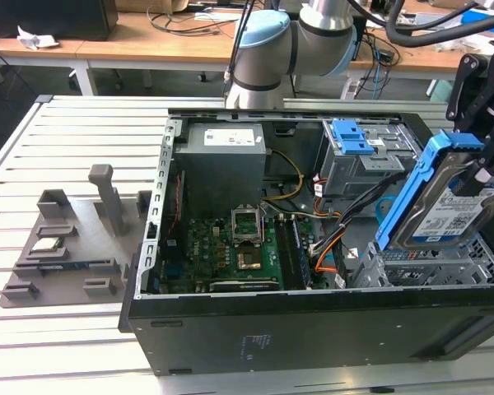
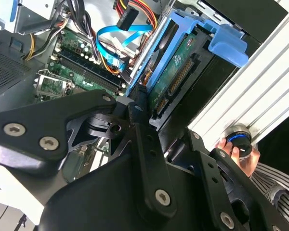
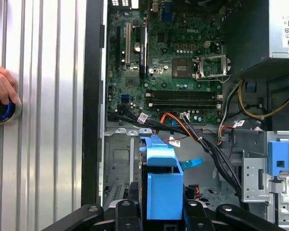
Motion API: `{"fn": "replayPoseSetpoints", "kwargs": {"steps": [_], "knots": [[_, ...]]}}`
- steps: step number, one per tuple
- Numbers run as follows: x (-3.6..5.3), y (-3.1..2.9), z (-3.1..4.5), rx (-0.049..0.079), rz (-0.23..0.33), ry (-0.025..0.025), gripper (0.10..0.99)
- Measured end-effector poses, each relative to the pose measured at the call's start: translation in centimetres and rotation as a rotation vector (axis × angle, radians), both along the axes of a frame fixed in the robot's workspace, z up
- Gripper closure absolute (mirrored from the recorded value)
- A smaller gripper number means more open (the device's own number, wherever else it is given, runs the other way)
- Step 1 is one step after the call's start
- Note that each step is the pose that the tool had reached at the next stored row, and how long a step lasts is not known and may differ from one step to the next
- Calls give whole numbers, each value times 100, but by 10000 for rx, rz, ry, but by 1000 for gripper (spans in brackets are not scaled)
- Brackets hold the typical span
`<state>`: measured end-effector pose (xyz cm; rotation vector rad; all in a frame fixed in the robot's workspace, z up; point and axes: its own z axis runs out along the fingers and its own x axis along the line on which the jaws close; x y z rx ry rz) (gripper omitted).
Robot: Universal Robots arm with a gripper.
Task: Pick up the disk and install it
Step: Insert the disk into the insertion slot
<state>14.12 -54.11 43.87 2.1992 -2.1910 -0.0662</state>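
1. at the exterior view's left, a grey moulded plastic fixture with upright posts and shallow slots lies on the ribbed aluminium table. its pockets look shaped to park loose parts.
2. in the middle, the open black sheet-metal computer case lies on its side. this turns the green circuit board and the plain grey power supply box upward, within reach from above.
3. further right stands a grey perforated metal drive cage, topped by a glossy blue plastic latch.
4. at the exterior view's right, the black gripper is clamped on the disk, a flat silver hard drive with a white-and-blue label in a blue plastic caddy. in the first wrist view its fingers pinch the caddy's sides.
5. the disk hangs tilted, lower end over the empty grey metal bay in the case, not yet seated. the slant seems meant to feed it in edge first.
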Motion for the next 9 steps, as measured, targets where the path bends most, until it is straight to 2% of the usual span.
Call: {"fn": "replayPoseSetpoints", "kwargs": {"steps": [3, 6, 9], "knots": [[-1, -39, -16, -10, -2, 0, 722], [-1, -43, -32, -63, -106, 0, 722], [-1, -43, -72, -63, -127, 1, 722]]}}
